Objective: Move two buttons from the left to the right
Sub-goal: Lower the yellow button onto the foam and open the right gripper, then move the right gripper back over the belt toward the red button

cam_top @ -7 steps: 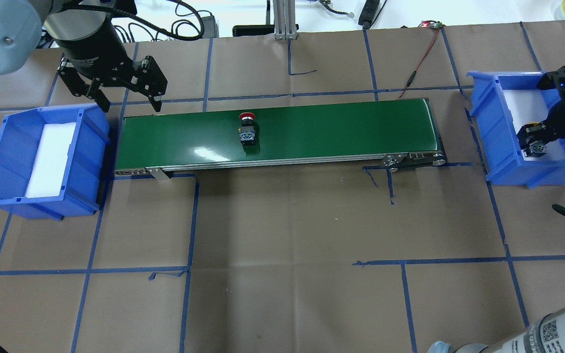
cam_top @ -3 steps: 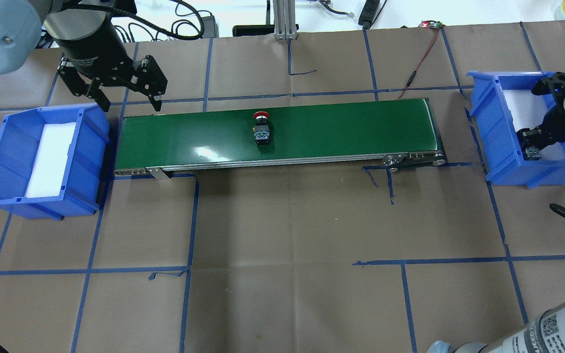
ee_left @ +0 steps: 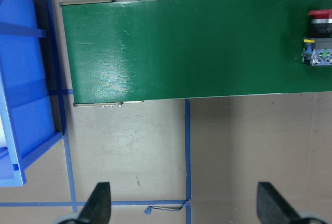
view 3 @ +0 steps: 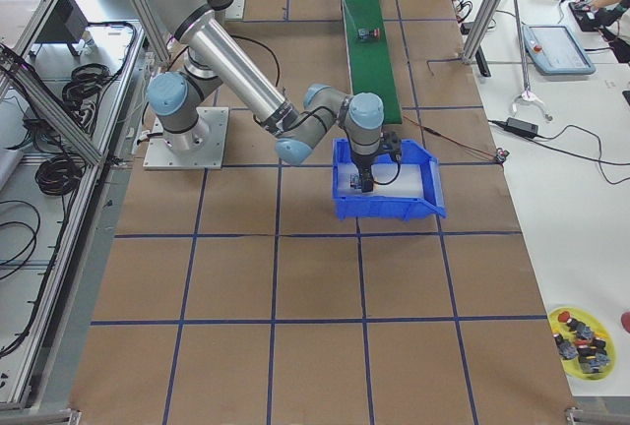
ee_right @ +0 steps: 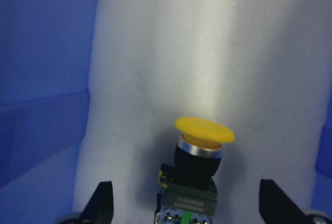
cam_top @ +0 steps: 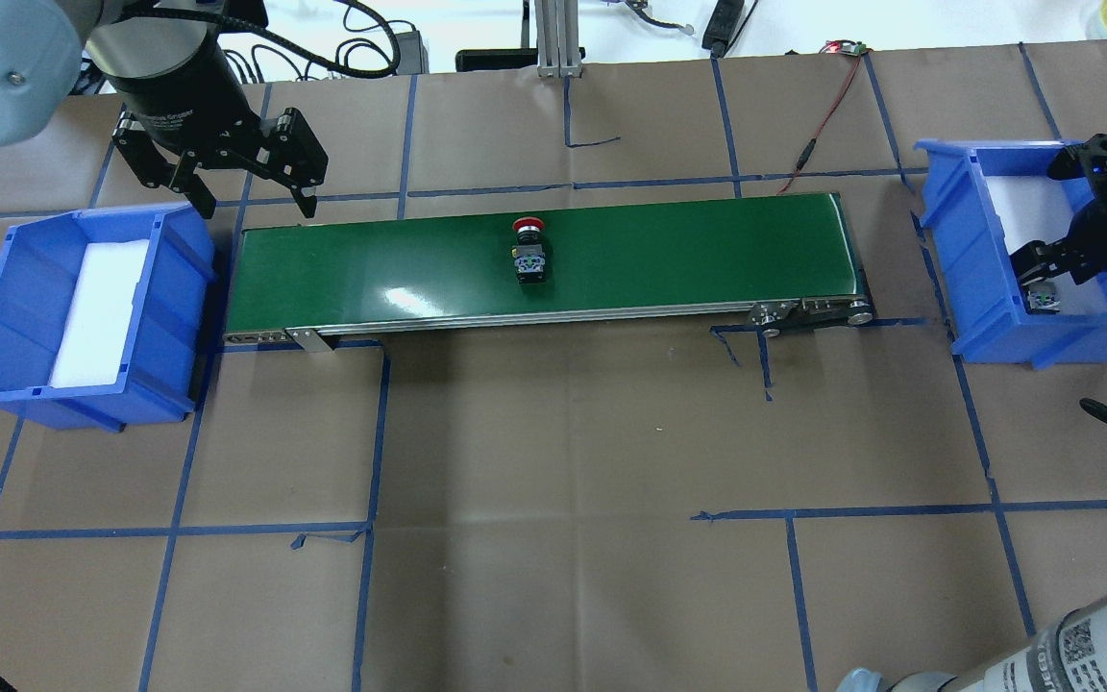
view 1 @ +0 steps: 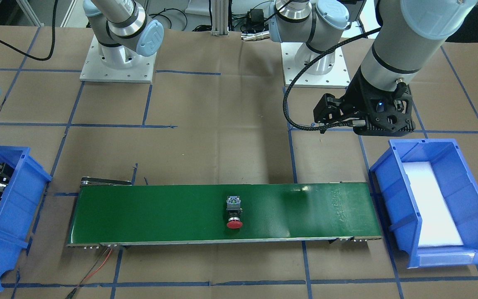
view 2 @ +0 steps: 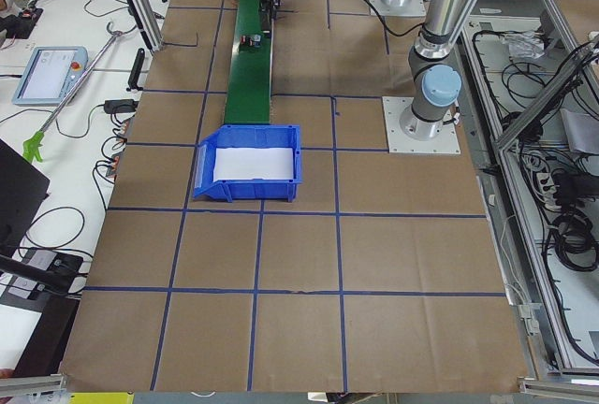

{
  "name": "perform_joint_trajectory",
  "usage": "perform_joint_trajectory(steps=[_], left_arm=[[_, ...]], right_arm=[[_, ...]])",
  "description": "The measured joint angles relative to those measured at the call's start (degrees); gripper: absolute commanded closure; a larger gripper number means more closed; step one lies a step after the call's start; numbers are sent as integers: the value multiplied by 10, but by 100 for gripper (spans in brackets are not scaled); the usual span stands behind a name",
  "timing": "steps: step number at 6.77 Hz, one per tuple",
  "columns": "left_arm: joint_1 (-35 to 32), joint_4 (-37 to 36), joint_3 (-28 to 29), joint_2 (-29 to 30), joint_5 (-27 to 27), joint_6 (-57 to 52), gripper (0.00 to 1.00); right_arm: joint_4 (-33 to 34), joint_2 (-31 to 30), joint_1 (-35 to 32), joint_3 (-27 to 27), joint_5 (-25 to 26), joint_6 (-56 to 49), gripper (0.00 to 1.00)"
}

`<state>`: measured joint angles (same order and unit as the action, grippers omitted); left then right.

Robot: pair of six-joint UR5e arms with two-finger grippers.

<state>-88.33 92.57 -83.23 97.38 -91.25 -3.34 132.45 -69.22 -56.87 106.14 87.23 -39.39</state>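
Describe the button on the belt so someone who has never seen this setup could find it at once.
Find the long green conveyor belt between the left blue bin and the right blue bin. Near its middle a small push-button lies on its side, alone on the belt. Its cap is red; the other button, inside the right bin, has a yellow cap.

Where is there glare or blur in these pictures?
Overhead view: white glare streak on the green conveyor belt, left of the red-capped push-button. Left wrist view: paler sheen near the belt's end. Right wrist view: bright band across the white foam pad.
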Motion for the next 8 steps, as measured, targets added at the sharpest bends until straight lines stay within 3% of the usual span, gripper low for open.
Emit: perform_joint_trajectory(steps=[5, 7, 8], left_arm=[[0, 0, 1, 1, 0, 1, 0], [0, 0, 1, 1, 0, 1, 0], [0, 0, 1, 1, -1, 1, 0]], right_arm=[[-72, -137, -13, -19, -14, 36, 1], [-80, -146, -77, -72, -118, 101, 1], [-81, -145, -117, -90, -143, 156, 1]])
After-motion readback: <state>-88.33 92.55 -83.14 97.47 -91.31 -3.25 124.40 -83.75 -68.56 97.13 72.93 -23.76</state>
